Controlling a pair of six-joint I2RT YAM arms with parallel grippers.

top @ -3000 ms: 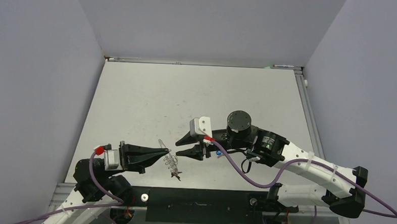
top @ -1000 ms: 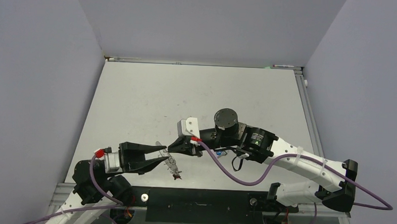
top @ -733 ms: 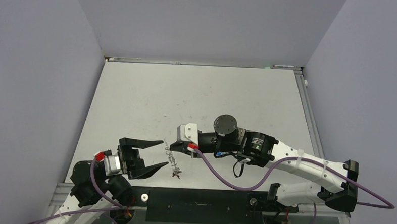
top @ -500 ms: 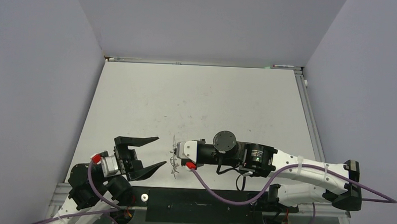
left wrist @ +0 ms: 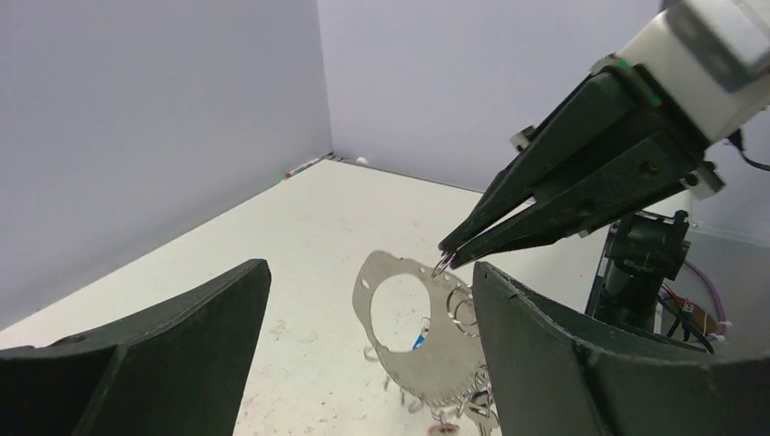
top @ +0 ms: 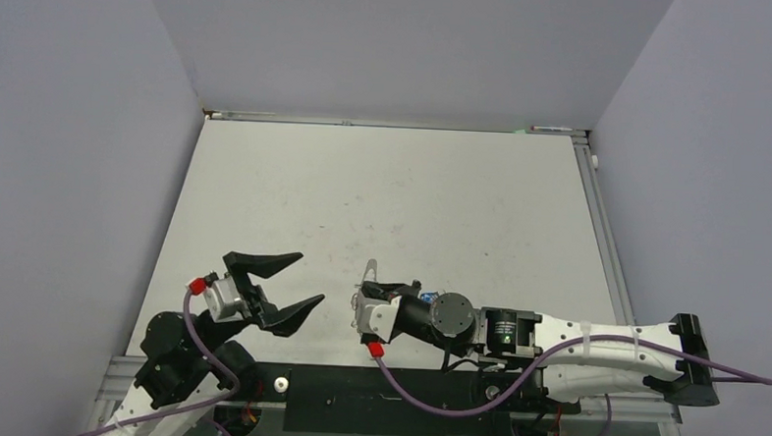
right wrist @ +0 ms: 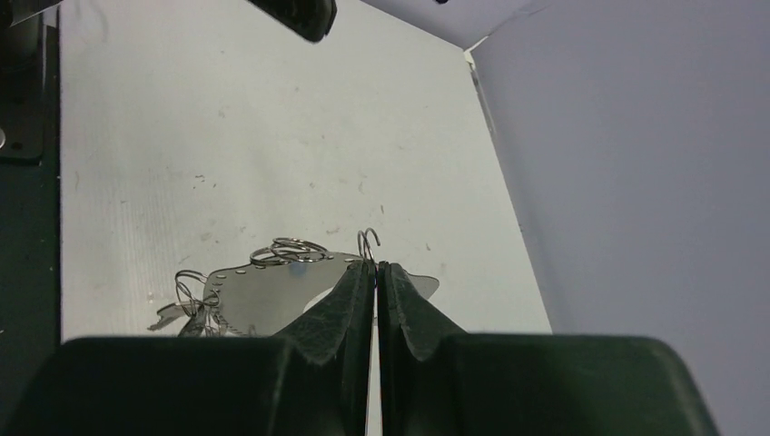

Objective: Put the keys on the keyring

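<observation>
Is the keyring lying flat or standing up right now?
Standing up: the right gripper pinches the keyring by its top edge, plate upright.

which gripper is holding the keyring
The right gripper: its jaws are shut on the edge of the keyring. The left gripper is wide open and empty.

Your left claw [top: 311,278] has let go of the flat grey ring-shaped metal keyring [left wrist: 434,371]. Its jaws now stand wide apart, and it has moved only a little. Your right claw [left wrist: 447,262], open three seconds ago, has closed on the plate's rim and holds it alone. The right arm has turned and come lower, and the keyring went with it.
</observation>
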